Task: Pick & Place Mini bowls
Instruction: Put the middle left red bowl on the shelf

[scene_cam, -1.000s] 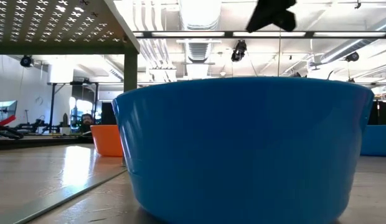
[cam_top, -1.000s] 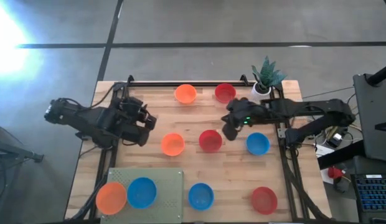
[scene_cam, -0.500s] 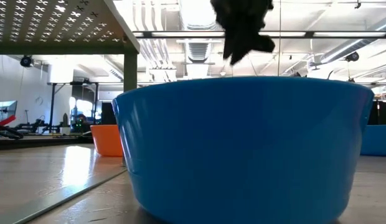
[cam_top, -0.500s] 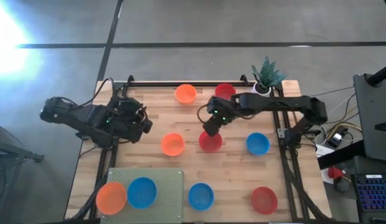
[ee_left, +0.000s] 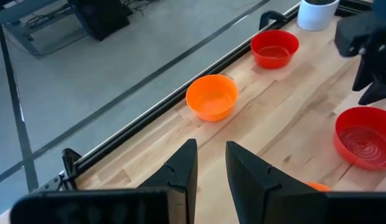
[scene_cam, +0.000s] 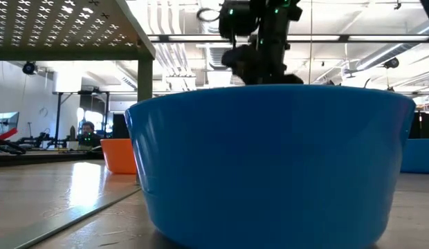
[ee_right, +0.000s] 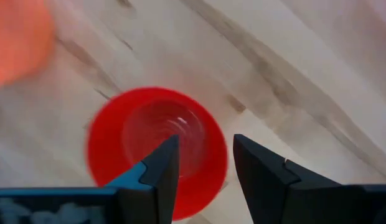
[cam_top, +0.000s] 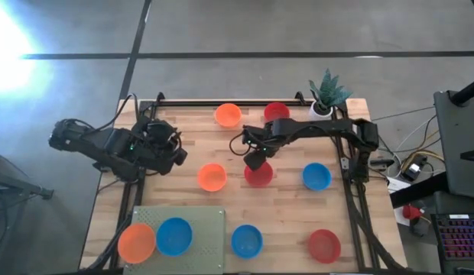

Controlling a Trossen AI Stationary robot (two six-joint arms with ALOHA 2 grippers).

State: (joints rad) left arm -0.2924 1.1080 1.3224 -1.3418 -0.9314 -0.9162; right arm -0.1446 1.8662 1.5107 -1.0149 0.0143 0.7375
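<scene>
From above, I saw the right gripper poised over the middle of the table, fingers parted and empty, directly above the rim of the central red bowl. In its wrist view that red bowl lay beneath the left fingertip only. The left gripper, slightly open and empty, waited at the table's left side.

Strong floor glare upper left of the high view (motion-blurred right wrist view)
</scene>
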